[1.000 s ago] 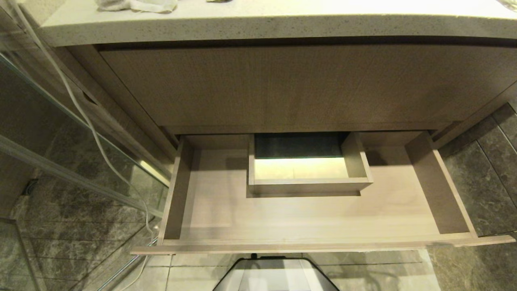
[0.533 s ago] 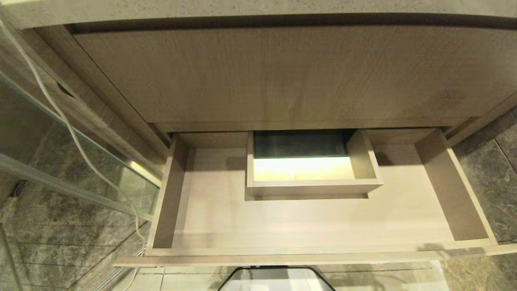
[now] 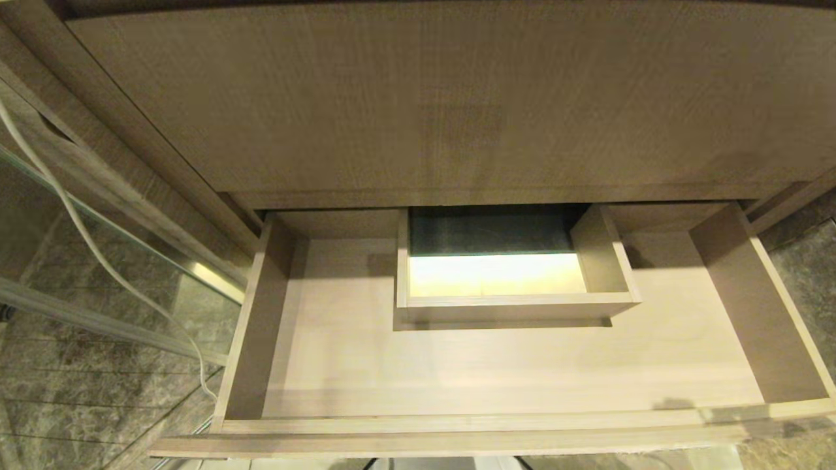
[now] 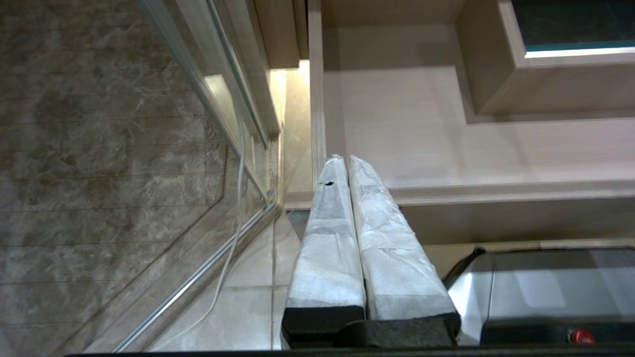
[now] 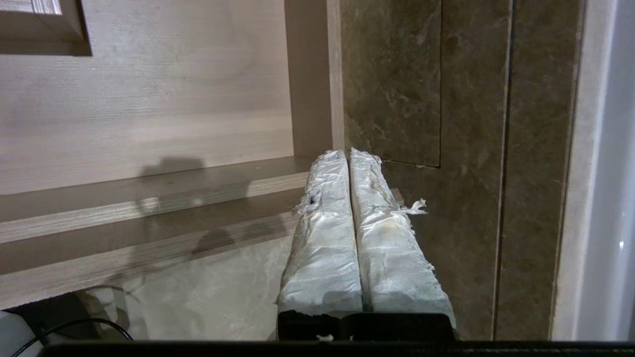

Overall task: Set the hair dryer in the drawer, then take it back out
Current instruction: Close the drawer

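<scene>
The light wood-grain drawer (image 3: 496, 385) stands pulled out below a taller wood panel, with nothing lying on its floor. A boxed cutout (image 3: 516, 303) sits at its back middle. The hair dryer is out of view. Neither arm shows in the head view. My left gripper (image 4: 343, 161) is shut and empty, low in front of the drawer's left front corner (image 4: 317, 196). My right gripper (image 5: 347, 154) is shut and empty too, by the drawer's right front corner (image 5: 312, 163).
A glass partition (image 3: 117, 215) with a metal rail stands to the left, and a white cord (image 3: 85, 241) hangs along it down to the floor. Dark marble tile (image 3: 803, 261) lies to the right. My base (image 4: 555, 292) sits under the drawer front.
The whole head view has shifted: the counter top has slid out of sight and the drawer looks larger and nearer. The drawer holds the same as before.
</scene>
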Motion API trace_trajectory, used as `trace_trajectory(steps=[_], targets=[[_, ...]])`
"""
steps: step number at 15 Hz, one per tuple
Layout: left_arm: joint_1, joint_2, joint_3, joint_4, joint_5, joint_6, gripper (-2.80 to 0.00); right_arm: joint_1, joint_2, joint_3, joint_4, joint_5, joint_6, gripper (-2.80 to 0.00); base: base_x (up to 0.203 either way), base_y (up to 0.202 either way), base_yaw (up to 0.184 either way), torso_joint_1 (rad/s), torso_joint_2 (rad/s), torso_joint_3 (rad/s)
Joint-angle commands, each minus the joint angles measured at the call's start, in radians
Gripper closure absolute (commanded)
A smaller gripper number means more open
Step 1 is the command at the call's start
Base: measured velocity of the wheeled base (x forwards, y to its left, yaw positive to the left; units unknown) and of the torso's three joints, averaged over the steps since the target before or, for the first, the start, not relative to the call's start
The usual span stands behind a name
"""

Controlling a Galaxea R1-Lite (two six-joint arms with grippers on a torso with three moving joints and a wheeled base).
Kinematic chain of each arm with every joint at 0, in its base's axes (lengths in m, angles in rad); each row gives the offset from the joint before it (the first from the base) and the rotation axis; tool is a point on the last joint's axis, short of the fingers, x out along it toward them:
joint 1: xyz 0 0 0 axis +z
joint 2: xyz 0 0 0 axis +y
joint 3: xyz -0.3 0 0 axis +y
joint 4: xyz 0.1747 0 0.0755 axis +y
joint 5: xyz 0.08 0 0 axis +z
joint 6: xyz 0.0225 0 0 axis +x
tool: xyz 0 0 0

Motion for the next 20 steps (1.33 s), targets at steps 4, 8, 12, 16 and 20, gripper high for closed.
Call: trace_trajectory(steps=[4, 8, 12, 16, 20], targets=[[0.000, 0.000, 0.002, -0.001, 0.000, 0.000, 0.00, -0.019, 0.000, 0.074, 0.155, -0.010, 0.003, 0.00, 0.000, 0.000, 0.000, 0.083, 0.14, 0.200], [0.000, 0.000, 0.000, -0.001, 0.000, 0.000, 0.00, -0.018, 0.021, 0.152, 0.386, -0.021, 0.002, 0.00, 0.000, 0.000, 0.000, 0.050, 0.04, 0.061], [0.000, 0.000, 0.000, -0.001, 0.000, 0.000, 0.00, 0.008, 0.105, 0.267, 0.327, -0.007, 0.007, 0.00, 0.000, 0.000, 0.000, 0.032, 0.03, 0.062], [0.000, 0.000, 0.000, -0.001, 0.000, 0.000, 0.00, 0.021, 0.236, 0.290, 0.315, 0.070, 0.001, 0.00, 0.000, 0.000, 0.000, 0.006, 0.00, 0.017], [0.000, 0.000, 0.002, -0.001, 0.000, 0.000, 0.00, 0.021, 0.352, 0.285, 0.188, 0.080, 0.004, 0.00, 0.000, 0.000, 0.000, 0.000, 0.00, 0.000]])
